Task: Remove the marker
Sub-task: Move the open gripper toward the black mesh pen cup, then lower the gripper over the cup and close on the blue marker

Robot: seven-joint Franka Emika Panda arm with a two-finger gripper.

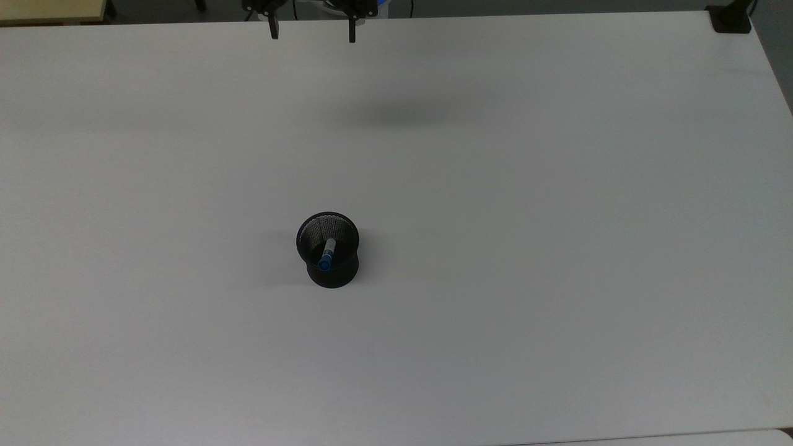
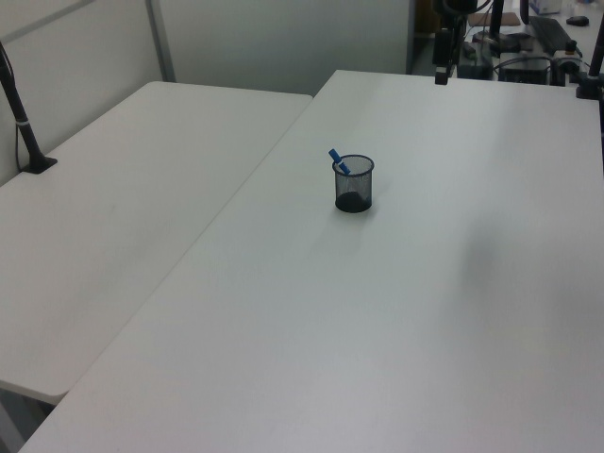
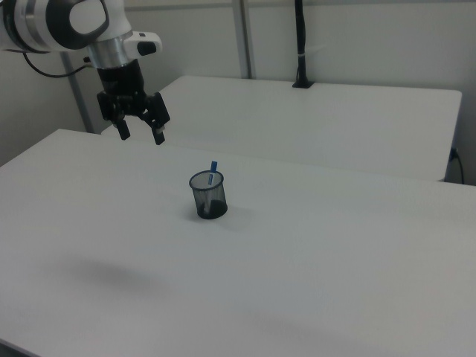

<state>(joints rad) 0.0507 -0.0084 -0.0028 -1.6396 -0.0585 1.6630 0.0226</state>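
Observation:
The marker [image 1: 326,254] stands tilted inside a black mesh cup [image 1: 329,272] near the middle of the white table; its blue cap sticks out above the rim [image 2: 337,159] [image 3: 213,168]. The cup [image 2: 354,185] [image 3: 209,195] is upright. My gripper [image 1: 313,29] hangs open high over the table's far edge in the top view, well away from the cup, with nothing between its fingers. In the right view the gripper [image 3: 140,133] is up and to the left of the cup. One black finger [image 2: 441,72] shows at the top of the left view.
The white table [image 1: 557,186] is bare around the cup. A second white table [image 2: 123,208] adjoins it. A black clamp mount [image 1: 730,20] sits at a table corner, and a black pole [image 3: 300,44] stands on the other table. Cables and devices [image 2: 538,57] lie beyond the far edge.

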